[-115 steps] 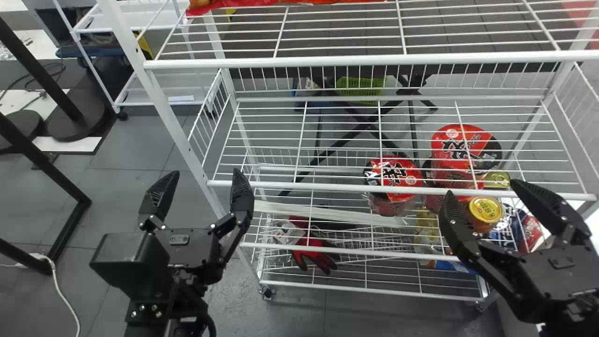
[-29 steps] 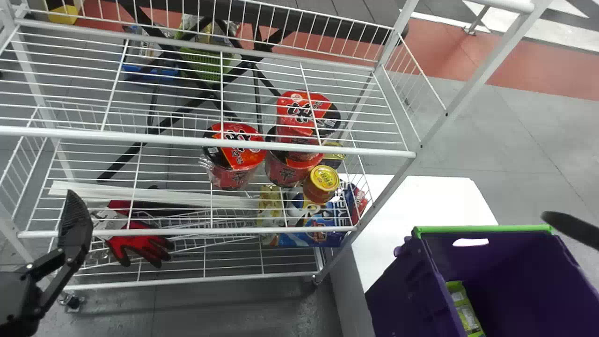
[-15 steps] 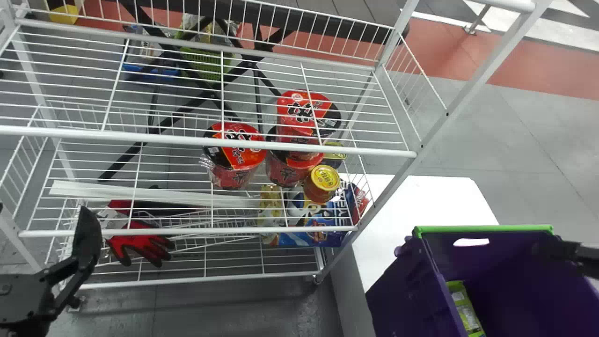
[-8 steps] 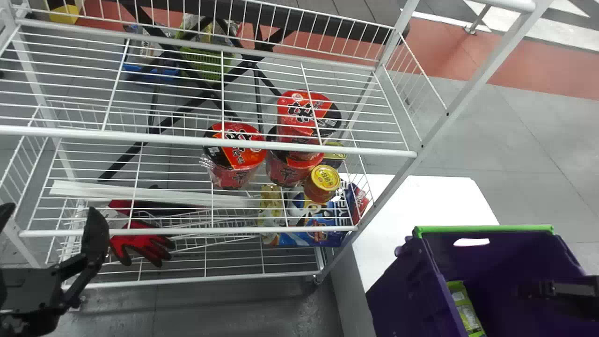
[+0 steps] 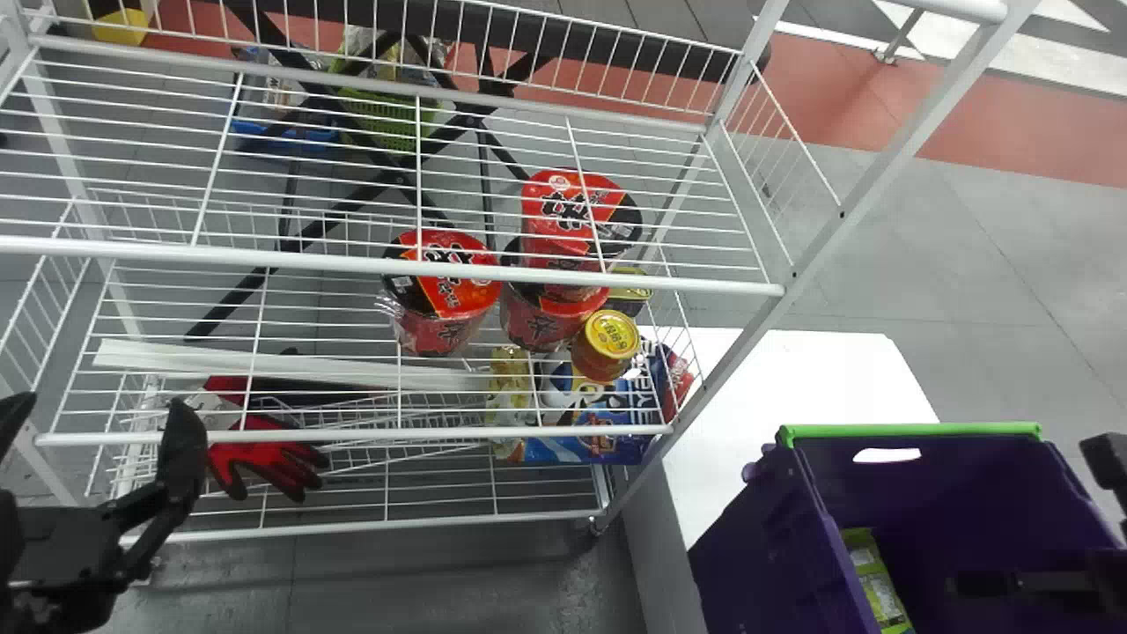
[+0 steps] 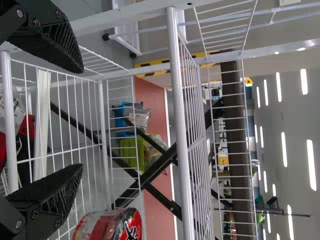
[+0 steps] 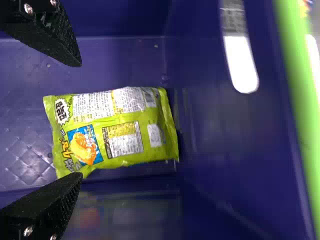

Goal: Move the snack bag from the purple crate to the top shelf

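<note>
- Right claw [image 7: 81,119]: one, spread wide, holding nothing; inside the purple crate [image 5: 766,546].
- Snack bag [image 7: 115,130]: one, green, lying ahead of that claw, across the space between its fingers; contact cannot be told.
- Left claw [image 6: 82,118]: one, opened, empty, by the white rack [image 5: 176,256].
- Step in hand, as judged: lining up for the grasp.
- Next move, as judged: advance to straddle the bag, then close gently.

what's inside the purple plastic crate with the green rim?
A lime-green printed snack bag lies at the bottom of the crate, under the open right gripper. Whatever is beneath the bag is covered.
</note>
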You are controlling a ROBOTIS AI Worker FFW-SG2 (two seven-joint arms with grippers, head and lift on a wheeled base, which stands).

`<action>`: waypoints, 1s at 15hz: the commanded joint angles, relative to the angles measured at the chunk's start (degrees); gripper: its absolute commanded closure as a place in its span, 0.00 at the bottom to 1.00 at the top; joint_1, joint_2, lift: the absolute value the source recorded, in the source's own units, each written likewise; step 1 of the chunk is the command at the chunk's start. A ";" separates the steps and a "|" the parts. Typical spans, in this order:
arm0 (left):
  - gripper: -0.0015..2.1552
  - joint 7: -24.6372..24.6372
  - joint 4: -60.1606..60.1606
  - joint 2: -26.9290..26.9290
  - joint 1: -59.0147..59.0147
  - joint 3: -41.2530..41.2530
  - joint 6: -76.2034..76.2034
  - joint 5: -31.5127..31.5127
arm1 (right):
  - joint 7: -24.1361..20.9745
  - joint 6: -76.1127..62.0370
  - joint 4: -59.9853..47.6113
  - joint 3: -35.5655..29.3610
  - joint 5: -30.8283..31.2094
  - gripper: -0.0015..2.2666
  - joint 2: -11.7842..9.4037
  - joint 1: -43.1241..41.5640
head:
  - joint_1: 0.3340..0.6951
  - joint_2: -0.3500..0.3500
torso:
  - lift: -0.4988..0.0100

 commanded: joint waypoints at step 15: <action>0.08 -0.68 2.13 -0.29 -1.93 -1.56 3.36 1.39 | -5.63 -9.90 11.07 -0.45 0.83 0.03 3.90 1.37 | 1.00 0.00 | 0.09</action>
